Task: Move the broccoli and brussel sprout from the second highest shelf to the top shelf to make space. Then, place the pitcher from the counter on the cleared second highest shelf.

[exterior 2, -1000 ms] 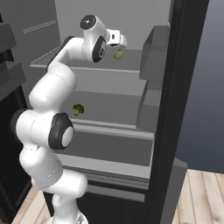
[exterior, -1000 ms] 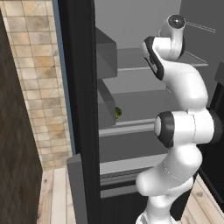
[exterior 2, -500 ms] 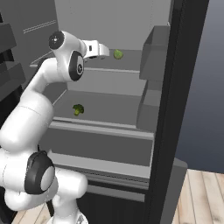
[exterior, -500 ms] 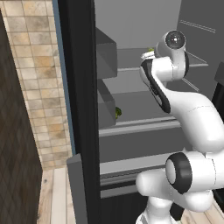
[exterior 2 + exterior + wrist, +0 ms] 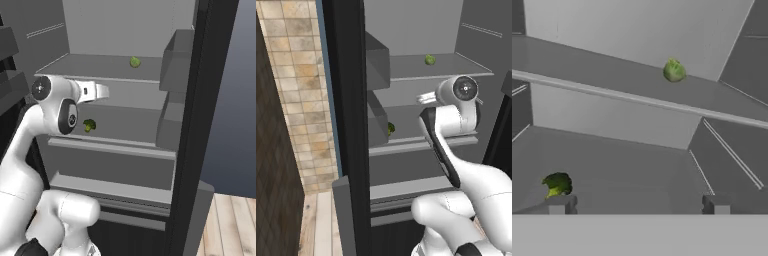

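Low to the left of the hand (image 5: 638,204), the broccoli (image 5: 557,184) sits alone on the second shelf (image 5: 622,175), near its front rim and just past the left fingertip. The hand hangs open and empty in front of that shelf, apparently lined up to fetch it. Above and slightly right, the sprout (image 5: 674,70) rests on the top shelf (image 5: 602,70), set well back from the edge, with bare panel on both sides for the broccoli.
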